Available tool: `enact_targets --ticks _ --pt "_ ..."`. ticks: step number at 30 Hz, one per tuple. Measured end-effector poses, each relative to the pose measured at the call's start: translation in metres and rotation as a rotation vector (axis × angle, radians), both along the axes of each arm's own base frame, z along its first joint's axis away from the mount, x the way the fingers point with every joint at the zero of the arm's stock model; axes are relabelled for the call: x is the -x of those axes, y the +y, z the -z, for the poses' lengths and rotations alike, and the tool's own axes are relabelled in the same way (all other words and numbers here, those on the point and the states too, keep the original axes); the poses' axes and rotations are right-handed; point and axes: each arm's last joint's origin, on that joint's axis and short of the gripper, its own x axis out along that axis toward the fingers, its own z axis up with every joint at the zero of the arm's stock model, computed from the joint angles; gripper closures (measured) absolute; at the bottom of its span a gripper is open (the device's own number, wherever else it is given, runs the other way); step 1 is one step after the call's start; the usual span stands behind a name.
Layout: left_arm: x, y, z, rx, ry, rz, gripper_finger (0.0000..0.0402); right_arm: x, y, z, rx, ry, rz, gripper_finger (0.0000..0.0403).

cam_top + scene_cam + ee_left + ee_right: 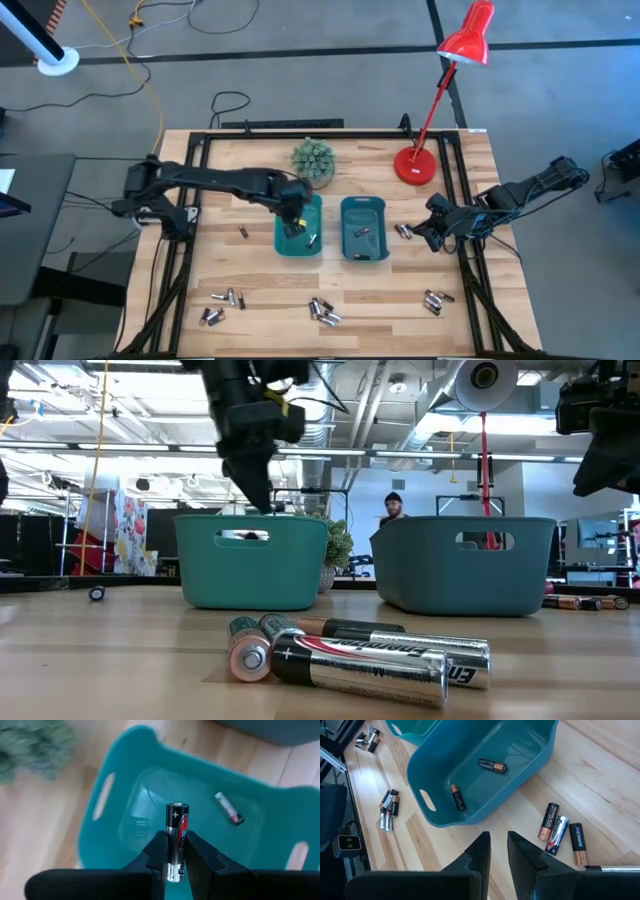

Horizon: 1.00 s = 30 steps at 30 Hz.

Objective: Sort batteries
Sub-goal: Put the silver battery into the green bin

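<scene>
Left arm: reaching across from the table's left edge, left gripper (176, 851) poised over the left teal bin (281, 240), fingers clamped on a silver-and-black battery (176, 840) held plus end outward. One small cell (228, 809) lying on that bin's floor.

Right arm: folded at the table's right side, right gripper (498, 851) above bare wood just beside the right teal bin (530, 757), fingers narrowly parted, holding nothing. Two batteries (492, 766) inside that bin; three cells (560, 834) on the table close by.

Loose battery clusters (323, 312) along the near edge.
</scene>
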Motion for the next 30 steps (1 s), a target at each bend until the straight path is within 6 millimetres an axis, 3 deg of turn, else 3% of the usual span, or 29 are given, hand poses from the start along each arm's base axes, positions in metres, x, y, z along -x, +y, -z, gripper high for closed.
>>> enact_targets --ticks 13,17,23,30 --pt "-0.033 -0.016 0.065 0.093 0.133 -0.046 0.0363 0.000 0.000 0.000 0.006 0.000 -0.006 0.0320" --pt "-0.038 -0.016 0.077 0.109 0.139 -0.064 0.0363 0.000 0.000 0.000 0.011 0.001 -0.011 0.0320" --pt "-0.039 -0.015 0.077 0.117 0.135 -0.100 0.0362 0.000 0.000 0.000 0.024 0.001 -0.024 0.0320" --pt "-0.039 -0.015 0.077 0.129 0.132 -0.155 0.0270 0.000 0.000 0.000 0.025 0.001 -0.025 0.0320"
